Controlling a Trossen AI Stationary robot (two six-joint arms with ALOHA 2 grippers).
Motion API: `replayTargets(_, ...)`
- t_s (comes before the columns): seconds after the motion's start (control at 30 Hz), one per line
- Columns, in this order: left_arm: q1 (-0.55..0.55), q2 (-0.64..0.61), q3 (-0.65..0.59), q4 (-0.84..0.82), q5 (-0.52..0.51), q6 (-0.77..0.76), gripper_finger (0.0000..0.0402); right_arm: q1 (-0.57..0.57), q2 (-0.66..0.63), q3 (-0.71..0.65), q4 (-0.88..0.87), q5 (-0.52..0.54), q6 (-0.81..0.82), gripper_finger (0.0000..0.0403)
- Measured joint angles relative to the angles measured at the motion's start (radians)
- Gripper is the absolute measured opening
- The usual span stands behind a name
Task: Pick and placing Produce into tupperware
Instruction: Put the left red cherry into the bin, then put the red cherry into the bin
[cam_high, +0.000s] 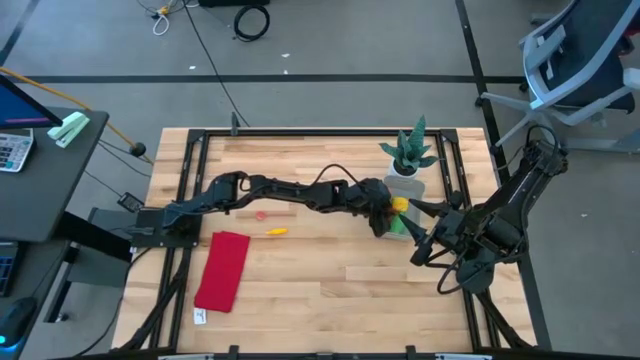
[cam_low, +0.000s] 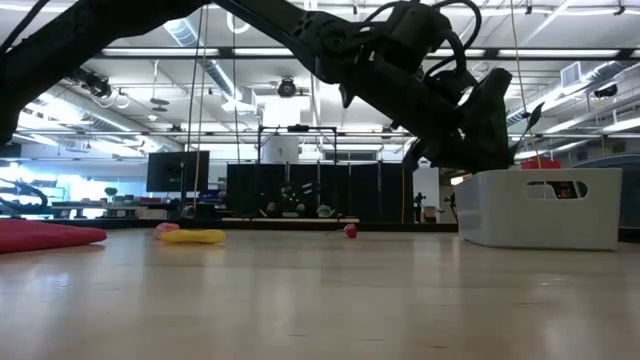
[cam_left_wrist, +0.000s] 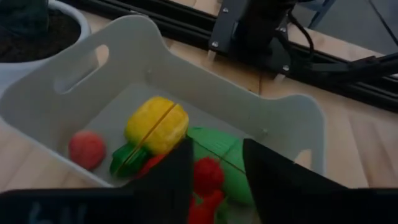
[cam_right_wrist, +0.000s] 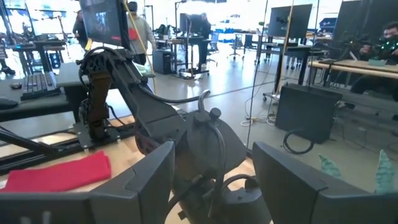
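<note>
The translucent tub (cam_high: 403, 222) stands at the table's right, beside the plant pot; in the low view it shows as a whitish box (cam_low: 540, 208). My left gripper (cam_left_wrist: 216, 149) hangs open just above it, fingers pointing down into it (cam_high: 385, 218). Inside lie a yellow piece (cam_left_wrist: 157, 124), a round red piece (cam_left_wrist: 86, 149), a green piece (cam_left_wrist: 217, 146) and a red piece (cam_left_wrist: 208, 176) between my fingers. A yellow piece (cam_high: 275, 232) and a pink piece (cam_high: 262, 213) lie on the table. My right gripper (cam_right_wrist: 214, 155) is open and empty, right of the tub (cam_high: 420, 245). My left gripper's fingers stand on either side of the red piece (cam_left_wrist: 208, 176) in the tub. A gap shows between the piece and one finger (cam_left_wrist: 267, 180). I cannot tell whether the other finger (cam_left_wrist: 177, 180) touches it.
A spiky green plant in a white pot (cam_high: 410, 160) stands just behind the tub. A flat red cloth (cam_high: 222, 270) lies at the near left. A small red piece (cam_low: 350, 231) lies far back in the low view. Dark frame rails (cam_high: 300, 135) border the table.
</note>
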Motion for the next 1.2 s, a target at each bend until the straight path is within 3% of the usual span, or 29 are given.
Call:
replayTargets(0.27, -0.001, -0.006, 0.002, -0.005, 0.03, 0.001, 0.0212, 0.0, 0.0, -0.005, 0.001, -0.029, 0.083, 0.0224)
replayTargets(0.37, 0.018, -0.042, 0.001, -0.007, 0.137, 0.044, 0.021, 0.0, 0.0, -0.018, -0.001, -0.102, 0.109, 0.0224)
replayTargets(0.5, 0.061, -0.157, 0.003, -0.041, 0.201, 0.108, 0.0192, 0.0, 0.001, -0.024, -0.007, -0.18, 0.081, 0.0224)
replayTargets(0.7, 0.124, -0.39, 0.003, -0.334, 0.229, 0.275, 0.0173, -0.036, 0.0, -0.001, -0.011, -0.159, -0.037, 0.0224)
replayTargets(0.83, 0.164, -0.527, 0.004, -0.558, 0.205, 0.326, 0.0181, -0.147, -0.001, 0.041, -0.012, -0.152, -0.132, 0.0224)
replayTargets(0.9, 0.178, -0.585, 0.003, -0.649, 0.155, 0.348, 0.0187, -0.238, -0.001, 0.067, -0.013, -0.238, -0.163, 0.0224)
replayTargets(0.97, 0.188, -0.643, 0.002, -0.711, 0.1, 0.37, 0.0193, -0.356, -0.001, 0.097, -0.012, -0.395, -0.177, 0.0224)
replayTargets(1.1, 0.207, -0.756, 0.002, -0.744, 0.046, 0.375, 0.0198, -0.621, 0.0, 0.136, -0.009, -0.645, -0.215, 0.0224)
replayTargets(1.2, 0.211, -0.832, 0.002, -0.747, 0.041, 0.36, 0.0196, -0.822, 0.009, 0.159, 0.003, -0.905, -0.323, 0.0224)
